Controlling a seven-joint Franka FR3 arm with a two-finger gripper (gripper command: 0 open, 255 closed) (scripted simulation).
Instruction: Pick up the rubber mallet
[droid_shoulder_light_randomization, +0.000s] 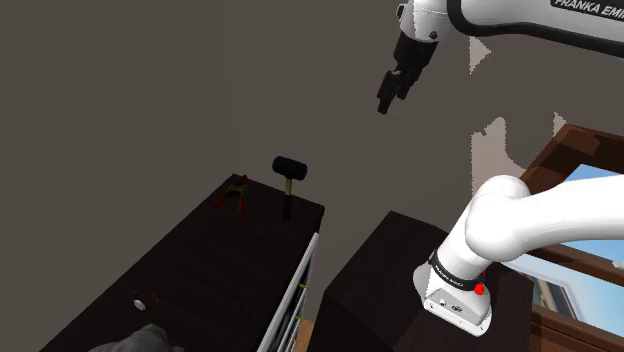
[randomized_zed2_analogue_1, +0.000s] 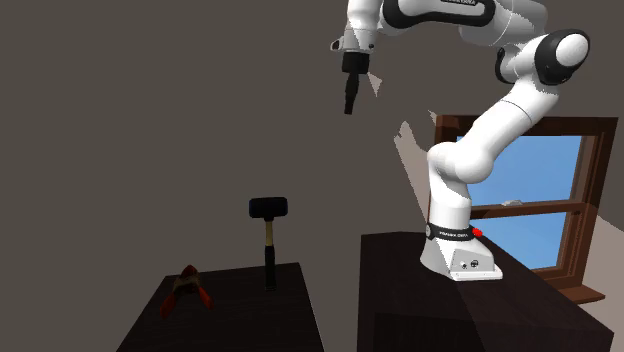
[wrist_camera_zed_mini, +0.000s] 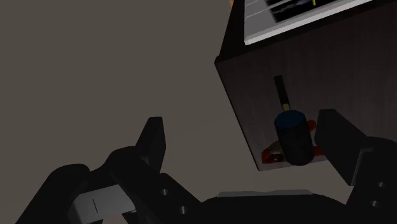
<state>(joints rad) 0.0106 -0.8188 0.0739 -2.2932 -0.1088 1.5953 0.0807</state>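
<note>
The mallet (droid_shoulder_light_randomization: 287, 178) stands upright near the far end of a dark table (droid_shoulder_light_randomization: 200, 270), black head up, its yellow-and-black handle resting on the tabletop. In the second exterior view the mallet (randomized_zed2_analogue_1: 268, 228) stands the same way, and in the wrist view the mallet (wrist_camera_zed_mini: 291, 130) shows head-on beside one finger. My gripper (droid_shoulder_light_randomization: 386, 100) hangs high in the air, well above the mallet and off toward the shoulder view's right. In the second exterior view the gripper (randomized_zed2_analogue_1: 348, 100) points downward. The gripper (wrist_camera_zed_mini: 248, 143) is open, fingers wide apart, with nothing between them.
A small red and orange object (droid_shoulder_light_randomization: 237, 190) lies on the table near the mallet. A small round object (droid_shoulder_light_randomization: 141, 298) and a grey lump (droid_shoulder_light_randomization: 135, 342) sit at the table's near end. My dark stand (droid_shoulder_light_randomization: 380, 300) is beside the table, a wood-framed window (randomized_zed2_analogue_1: 530, 190) behind it.
</note>
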